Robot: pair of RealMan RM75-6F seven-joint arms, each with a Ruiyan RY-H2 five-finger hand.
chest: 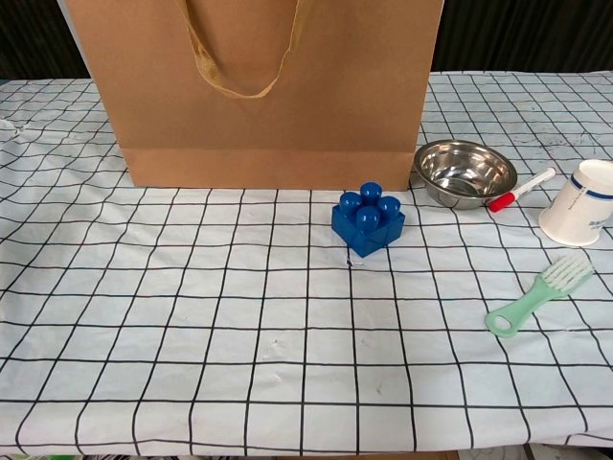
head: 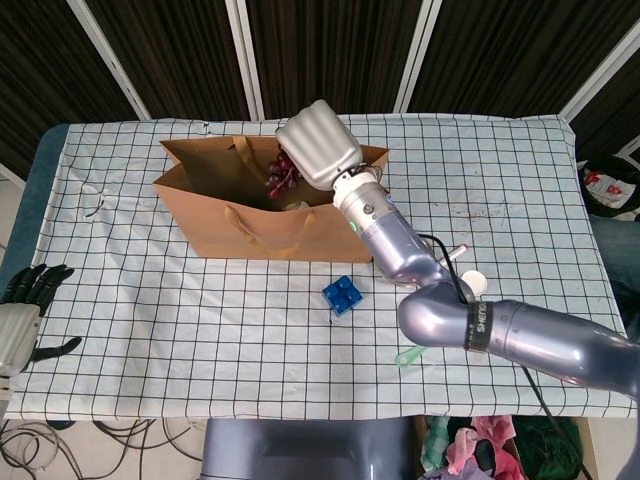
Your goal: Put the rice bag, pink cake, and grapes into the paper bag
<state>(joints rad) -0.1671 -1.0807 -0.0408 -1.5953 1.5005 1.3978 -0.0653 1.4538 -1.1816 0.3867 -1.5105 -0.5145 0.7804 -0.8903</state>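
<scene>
The brown paper bag (head: 215,215) stands open at the back middle of the table; its front wall (chest: 287,105) fills the top of the chest view. My right hand (head: 318,143) hovers over the bag's open mouth and holds a bunch of dark red grapes (head: 281,176) that hangs into the opening. Something pale (head: 293,205) shows inside the bag near its front wall. My left hand (head: 22,310) hangs off the table's left edge with its fingers apart and nothing in it. The rice bag and the pink cake are not visible.
A blue toy brick (chest: 368,219) sits in front of the bag. To its right are a steel bowl (chest: 464,172), a red-tipped marker (chest: 521,189), a white cup (chest: 580,203) and a green brush (chest: 539,292).
</scene>
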